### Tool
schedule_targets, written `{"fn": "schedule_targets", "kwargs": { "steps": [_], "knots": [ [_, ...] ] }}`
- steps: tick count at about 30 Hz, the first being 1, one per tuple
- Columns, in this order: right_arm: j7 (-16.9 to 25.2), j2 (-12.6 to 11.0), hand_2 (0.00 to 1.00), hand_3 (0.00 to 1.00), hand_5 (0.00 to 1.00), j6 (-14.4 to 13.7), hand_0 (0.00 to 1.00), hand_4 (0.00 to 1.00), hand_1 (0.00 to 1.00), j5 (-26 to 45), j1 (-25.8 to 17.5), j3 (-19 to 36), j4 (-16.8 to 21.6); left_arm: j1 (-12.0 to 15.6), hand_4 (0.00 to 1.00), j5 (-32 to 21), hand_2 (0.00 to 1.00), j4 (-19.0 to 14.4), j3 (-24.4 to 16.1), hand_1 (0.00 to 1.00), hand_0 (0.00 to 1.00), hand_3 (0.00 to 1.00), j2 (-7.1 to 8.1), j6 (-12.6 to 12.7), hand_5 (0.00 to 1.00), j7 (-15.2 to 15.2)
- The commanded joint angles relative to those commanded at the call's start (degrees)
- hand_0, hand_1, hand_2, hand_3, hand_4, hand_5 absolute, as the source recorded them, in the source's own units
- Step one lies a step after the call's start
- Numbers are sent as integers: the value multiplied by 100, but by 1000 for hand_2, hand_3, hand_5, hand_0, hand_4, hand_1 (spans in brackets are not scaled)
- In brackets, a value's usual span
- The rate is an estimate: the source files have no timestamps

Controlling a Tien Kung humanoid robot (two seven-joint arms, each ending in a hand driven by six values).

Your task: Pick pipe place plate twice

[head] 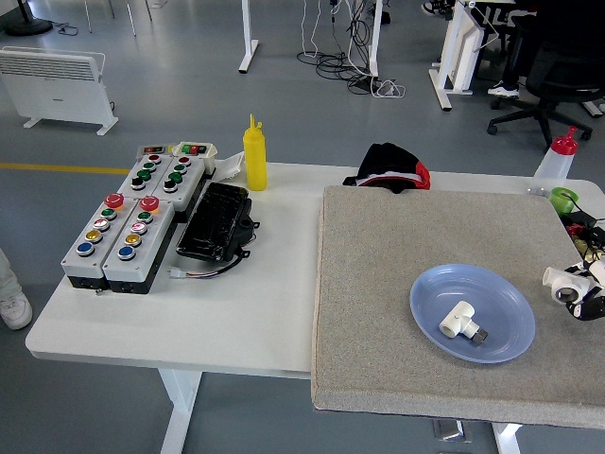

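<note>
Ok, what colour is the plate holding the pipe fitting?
Light blue; the plate sits on the grey mat with a white pipe fitting in it, seen in the head view.

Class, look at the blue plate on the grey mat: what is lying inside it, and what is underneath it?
Inside the blue plate lies one white pipe fitting. The plate rests on the grey mat; the part of the mat directly beneath it is covered and cannot be seen.

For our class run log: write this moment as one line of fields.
right robot hand: holding white pipe fitting | position: right of blue plate | plate contents: one pipe piece | left hand: out of view
</note>
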Motion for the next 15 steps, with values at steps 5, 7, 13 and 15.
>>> {"fn": "schedule_targets", "kwargs": {
  "steps": [5,7,13,15],
  "knots": [
    [96,-99,522,646,214,-113,434,561,511,-168,-33,255,180,22,466,12,710,-2,-11,686,616,583,0,12,998,6],
    [105,-139,522,646,214,-127,434,561,511,-242,-38,361,256,26,466,7,710,-2,-7,686,616,583,0,15,998,5],
    [172,-312,522,642,205,-257,435,545,510,-573,-16,714,641,14,465,-53,710,3,23,686,617,583,0,20,998,-16],
    [186,-358,522,642,205,-327,435,545,510,-738,-11,848,849,17,465,-40,710,2,21,686,617,583,0,19,998,-5]
  ]
}}
